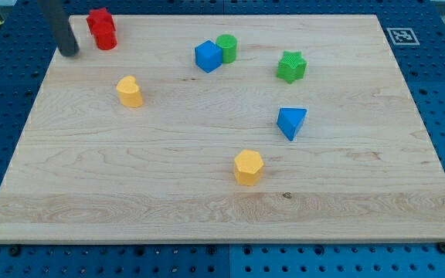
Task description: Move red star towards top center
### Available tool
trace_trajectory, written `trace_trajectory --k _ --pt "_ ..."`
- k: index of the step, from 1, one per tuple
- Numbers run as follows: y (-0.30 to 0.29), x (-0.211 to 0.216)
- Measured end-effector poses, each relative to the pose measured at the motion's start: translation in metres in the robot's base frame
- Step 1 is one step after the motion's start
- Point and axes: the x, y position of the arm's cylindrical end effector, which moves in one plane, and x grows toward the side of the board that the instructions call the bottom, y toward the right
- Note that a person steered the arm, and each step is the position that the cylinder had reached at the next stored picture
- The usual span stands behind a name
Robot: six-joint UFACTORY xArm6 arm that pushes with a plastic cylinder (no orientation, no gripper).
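Observation:
The red star (102, 28) stands near the board's top left corner. My tip (69, 51) rests on the board just left of it and slightly lower, a small gap apart. The rod rises out of the view's top. Near the top centre sit a blue cube (207, 56) and a green cylinder (226, 48), touching each other.
A yellow heart-like block (130, 91) lies below and right of the red star. A green star (291, 66) is at the upper right, a blue triangle (290, 122) below it, and a yellow hexagon (248, 167) at lower centre. The wooden board (361, 193) lies on a blue pegboard.

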Motion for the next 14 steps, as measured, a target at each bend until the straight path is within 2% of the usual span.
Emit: trace_trajectory --k 1,3,6,8,11,14 --pt "-0.011 -0.020" --pt "0.015 -0.058" --pt "0.058 -0.042" --pt "0.092 -0.048" --pt "0.180 -0.054" --pt "0.189 -0.054"
